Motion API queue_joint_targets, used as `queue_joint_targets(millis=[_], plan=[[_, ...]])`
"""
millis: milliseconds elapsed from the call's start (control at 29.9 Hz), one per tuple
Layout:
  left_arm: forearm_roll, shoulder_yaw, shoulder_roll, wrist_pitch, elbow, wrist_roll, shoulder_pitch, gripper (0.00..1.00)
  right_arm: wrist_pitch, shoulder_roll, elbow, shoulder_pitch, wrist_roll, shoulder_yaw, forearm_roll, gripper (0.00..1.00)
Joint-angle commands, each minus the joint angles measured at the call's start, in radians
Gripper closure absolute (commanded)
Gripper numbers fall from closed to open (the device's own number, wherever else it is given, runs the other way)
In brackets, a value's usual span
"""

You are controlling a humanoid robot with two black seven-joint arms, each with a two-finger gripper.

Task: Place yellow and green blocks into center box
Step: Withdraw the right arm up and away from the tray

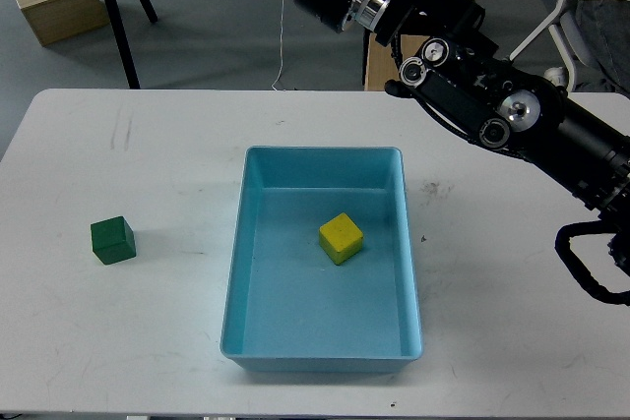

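The large shallow light blue plastic tray already holds the small bright yellow cube. The small dark green cube sits on the white table, well apart from any fingers. No fingertips show, so their state is unclear. Next, I judge: grasp green.

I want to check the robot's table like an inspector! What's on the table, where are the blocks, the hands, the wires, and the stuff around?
Surface: white table, a few dark marks.
Job's things: yellow block lies inside the blue tray; green block sits on the table left of the tray, apart from it.
Clutter: nothing seen.
Grippers: one black arm reaches in from the right; neither gripper shows.
Cables: thin cord hanging behind the table.
Surroundings: wooden box, tripod leg, grey floor.
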Motion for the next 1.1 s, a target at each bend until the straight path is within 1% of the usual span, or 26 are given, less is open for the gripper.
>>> queue_joint_targets(millis=[0, 100, 267, 301, 334, 401, 434, 468, 568, 635, 702, 769, 835, 936, 1003, 1069], plan=[[0.161, 0.003, -0.047, 0.000, 0.005, 0.000, -0.096, 0.00, -0.054, 0.000, 0.005, -0.026, -0.090, 0.041, 0.129, 0.02], [0.281, 0.003, -0.091, 0.000, 0.007, 0.000, -0.125, 0.00, -0.062, 0.000, 0.028, -0.064, -0.092, 0.061, 0.138, 0.01], [0.514, 0.023, -0.178, 0.000, 0.008, 0.000, -0.113, 0.00, -0.080, 0.000, 0.077, -0.115, -0.092, 0.070, 0.138, 0.01], [0.584, 0.050, -0.190, 0.065, 0.008, 0.000, -0.113, 0.00, -0.090, 0.000, 0.083, -0.120, -0.092, 0.070, 0.138, 0.01], [0.656, 0.085, -0.200, 0.111, 0.008, 0.000, -0.114, 0.00, -0.099, 0.000, 0.091, -0.124, -0.092, 0.073, 0.138, 0.01], [0.773, 0.144, -0.210, 0.160, 0.007, 0.000, -0.116, 0.00, -0.116, 0.000, 0.114, -0.138, -0.092, 0.079, 0.140, 0.01], [0.813, 0.164, -0.216, 0.168, 0.007, 0.000, -0.116, 0.00, -0.119, 0.000, 0.133, -0.146, -0.092, 0.086, 0.140, 0.01], [0.854, 0.185, -0.227, 0.165, 0.007, 0.000, -0.114, 0.00, -0.122, -0.006, 0.162, -0.155, -0.092, 0.090, 0.140, 0.01], [0.954, 0.242, -0.253, 0.152, -0.021, 0.000, -0.123, 0.00, -0.122, -0.077, 0.264, -0.201, -0.092, 0.101, 0.145, 0.01], [0.971, 0.245, -0.244, 0.106, -0.062, 0.000, -0.130, 0.00, -0.122, -0.133, 0.333, -0.242, -0.095, 0.113, 0.146, 0.01], [0.971, 0.244, -0.218, 0.037, -0.122, 0.000, -0.151, 0.00, -0.122, -0.192, 0.396, -0.297, -0.096, 0.129, 0.146, 0.01], [0.968, 0.233, -0.181, 0.000, -0.191, 0.000, -0.194, 0.00, -0.120, -0.248, 0.463, -0.369, -0.096, 0.147, 0.148, 0.01], [0.973, 0.221, -0.140, 0.000, -0.292, 0.000, -0.208, 0.00, -0.120, -0.302, 0.541, -0.455, -0.096, 0.173, 0.148, 0.01], [1.000, 0.225, -0.083, 0.010, -0.453, 0.000, -0.209, 0.00, -0.120, -0.351, 0.627, -0.572, -0.096, 0.234, 0.148, 0.01], [1.095, 0.225, -0.045, 0.035, -0.589, 0.000, -0.205, 0.00, -0.119, -0.377, 0.678, -0.658, -0.096, 0.288, 0.148, 0.01], [1.247, 0.225, -0.017, 0.035, -0.729, 0.000, -0.203, 0.00, -0.119, -0.403, 0.721, -0.730, -0.096, 0.332, 0.149, 0.01]])
